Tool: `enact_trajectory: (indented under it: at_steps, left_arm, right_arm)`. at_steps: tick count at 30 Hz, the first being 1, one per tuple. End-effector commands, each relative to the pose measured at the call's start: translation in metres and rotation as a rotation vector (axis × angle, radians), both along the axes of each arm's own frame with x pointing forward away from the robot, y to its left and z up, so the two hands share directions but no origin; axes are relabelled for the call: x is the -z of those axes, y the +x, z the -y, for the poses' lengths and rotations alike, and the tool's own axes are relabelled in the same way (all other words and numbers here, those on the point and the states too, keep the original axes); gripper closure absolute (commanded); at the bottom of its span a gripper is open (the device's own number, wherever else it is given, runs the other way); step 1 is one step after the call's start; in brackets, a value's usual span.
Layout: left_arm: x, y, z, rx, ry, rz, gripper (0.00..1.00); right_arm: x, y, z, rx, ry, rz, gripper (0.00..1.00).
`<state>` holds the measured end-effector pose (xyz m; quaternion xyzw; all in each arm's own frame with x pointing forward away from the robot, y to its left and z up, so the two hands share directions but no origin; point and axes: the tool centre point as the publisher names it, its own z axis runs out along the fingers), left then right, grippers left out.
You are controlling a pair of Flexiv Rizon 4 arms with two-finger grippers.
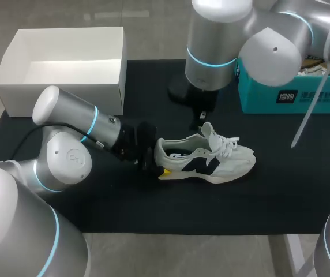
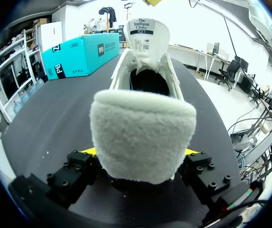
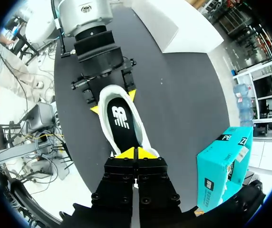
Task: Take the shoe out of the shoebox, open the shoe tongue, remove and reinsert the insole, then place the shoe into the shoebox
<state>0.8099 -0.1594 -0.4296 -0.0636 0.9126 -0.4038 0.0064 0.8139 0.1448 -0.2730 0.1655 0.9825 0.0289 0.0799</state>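
A white sneaker with a dark side logo (image 1: 211,161) lies on its side-sole on the black mat, toe to the right. My left gripper (image 1: 153,164) holds its fuzzy heel (image 2: 143,137) between both yellow-tipped fingers (image 2: 86,152). The tongue (image 2: 141,31) stands pulled up, and the shoe's mouth gapes. My right gripper (image 3: 136,153) hangs above the shoe and is shut, clear of the tongue's top edge; it also shows as the right gripper (image 1: 202,120) over the laces. Inside lies the black insole (image 3: 121,118). The empty white shoebox (image 1: 61,86) stands at the back left.
A teal cardboard box (image 1: 286,95) stands at the back right of the mat, close behind my right arm. The black mat (image 1: 269,196) stretches bare in front of and to the right of the shoe.
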Motion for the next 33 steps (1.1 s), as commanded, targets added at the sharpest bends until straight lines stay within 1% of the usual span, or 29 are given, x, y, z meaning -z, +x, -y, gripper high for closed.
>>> enact_trajectory:
  at_steps: [1,4,6,25,28,33]
  left_arm:
    - [0.001,0.001,0.000,0.000,0.002,0.000,1.00]
    - [0.001,0.001,0.000,0.000,0.002,0.000,1.00]
    - [0.001,0.001,0.000,0.000,0.002,0.000,1.00]
    - [0.001,0.001,0.000,0.000,0.002,0.000,1.00]
    - [0.001,0.001,0.000,0.000,0.002,0.000,1.00]
    - [0.001,0.001,0.000,0.000,0.002,0.000,1.00]
  right_arm:
    - [0.028,0.005,-0.008,-0.022,0.032,-0.022,1.00]
    - [0.043,0.004,-0.010,-0.025,0.033,-0.048,1.00]
    - [0.052,0.003,-0.012,-0.007,-0.007,-0.086,1.00]
    - [0.052,0.003,-0.012,-0.007,-0.007,-0.086,1.00]
    - [0.062,0.003,-0.008,-0.007,-0.011,-0.073,1.00]
    - [0.070,0.002,-0.005,-0.010,-0.009,-0.054,1.00]
